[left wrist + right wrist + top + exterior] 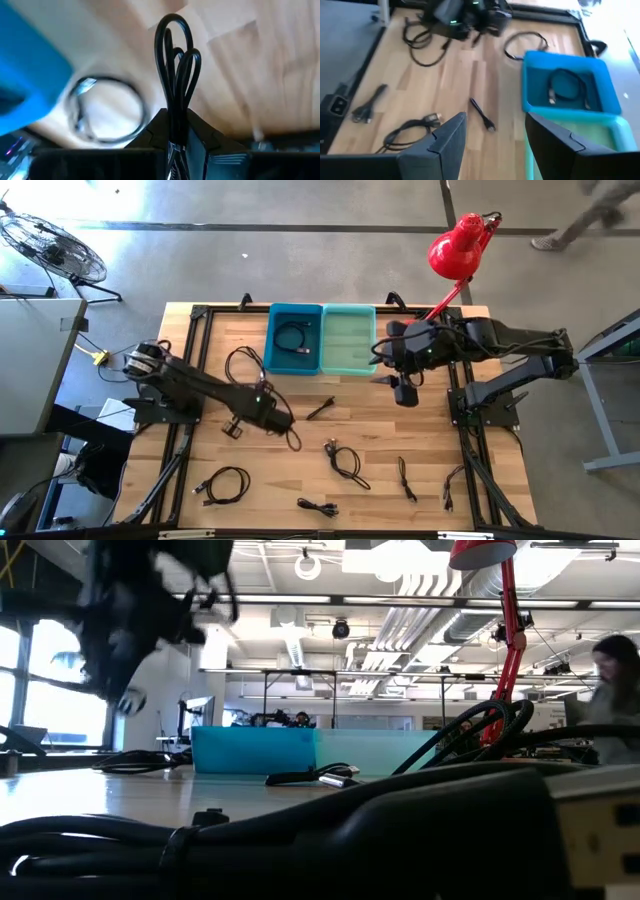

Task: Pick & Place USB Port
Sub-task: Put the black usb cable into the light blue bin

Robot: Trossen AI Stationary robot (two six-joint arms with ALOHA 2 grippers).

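Note:
My left gripper (272, 418) hovers over the middle-left of the table, shut on a black USB cable (175, 60). In the low view it shows blurred, above the tabletop (130, 630). My right gripper (405, 392) hangs open near the near-right corner of the green bin (348, 340) and touches nothing; its fingers (447, 137) are about half open. Next to the green bin stands a blue bin (295, 338) with one black cable (567, 87) coiled on its floor. A loose cable loop (240, 365) lies on the wood to the left of the blue bin. My left gripper pinches the folded black cable between its two fingers (200, 135), several strands together. The cable's loops (172, 30) stick out past the fingertips. A tail (292, 438) trails from the gripper toward the table's near side; whether it touches the wood I cannot tell.
More black cables lie spread over the near half of the table: (225, 485), (345, 460), (318, 507), (405, 478), and a short one at the middle (320, 408). A red lamp (455, 248) stands at the far right corner. A person passes in the room beyond.

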